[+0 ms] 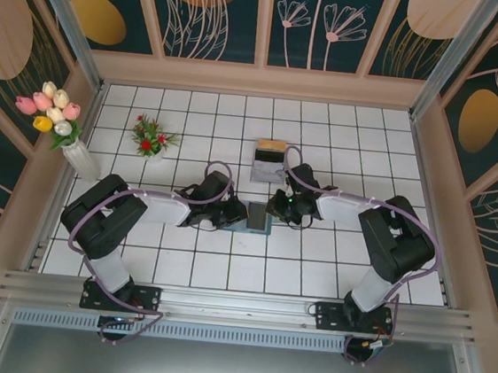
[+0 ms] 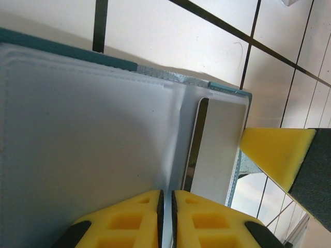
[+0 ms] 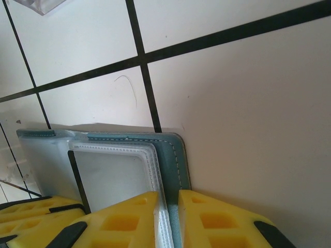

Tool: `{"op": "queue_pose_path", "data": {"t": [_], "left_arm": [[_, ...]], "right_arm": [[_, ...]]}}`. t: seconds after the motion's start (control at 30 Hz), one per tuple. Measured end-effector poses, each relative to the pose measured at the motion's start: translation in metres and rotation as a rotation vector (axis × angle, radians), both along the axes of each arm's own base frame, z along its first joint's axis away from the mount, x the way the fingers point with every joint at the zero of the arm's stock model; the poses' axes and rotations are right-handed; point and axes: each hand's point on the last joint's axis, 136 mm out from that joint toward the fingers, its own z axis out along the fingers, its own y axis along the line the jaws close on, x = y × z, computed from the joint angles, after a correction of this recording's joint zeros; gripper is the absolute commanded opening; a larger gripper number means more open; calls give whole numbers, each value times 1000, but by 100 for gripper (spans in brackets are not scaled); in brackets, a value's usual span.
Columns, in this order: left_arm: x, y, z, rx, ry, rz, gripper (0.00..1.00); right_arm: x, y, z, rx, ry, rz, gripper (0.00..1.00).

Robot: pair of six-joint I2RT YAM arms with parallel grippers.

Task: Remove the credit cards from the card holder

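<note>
Card holder (image 1: 257,216) on the desk (image 1: 337,276), claws over both sides.
Left claw (image 2: 166,195) at 9 o'clock is slightly open over the pale inside; right claw (image 3: 168,199) at 3 o'clock is part open over the teal edge.

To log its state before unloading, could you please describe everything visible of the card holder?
The holder lies open on the tiled table. Outside it is dark teal with stitched edges. Its inside faces are pale grey-blue and soft-looking, with a pocket holding what looks like a pale card. The left tool and right tool are each part open over the holder.
</note>
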Motion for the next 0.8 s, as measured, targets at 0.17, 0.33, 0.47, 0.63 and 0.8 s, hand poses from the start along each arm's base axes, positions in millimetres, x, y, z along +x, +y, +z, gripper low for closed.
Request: {"op": "queue_pose_path", "data": {"t": [0.17,0.33,0.47,0.63,0.8], "left_arm": [[0,-1,-1,0,1,-5,14],[-1,-2,-1,-8,1,-11,13],[0,-3,0,-14,-1,-13,13],[0,-4,0,-18,-1,-16,14],[0,-6,1,-28,-1,-21,14]], "right_arm": [[0,0,0,0,0,-1,21],[0,0,0,1,-1,0,20],[0,0,0,1,-1,0,20],[0,0,0,2,-1,1,20],[0,0,0,-1,-8,14,20]]}}
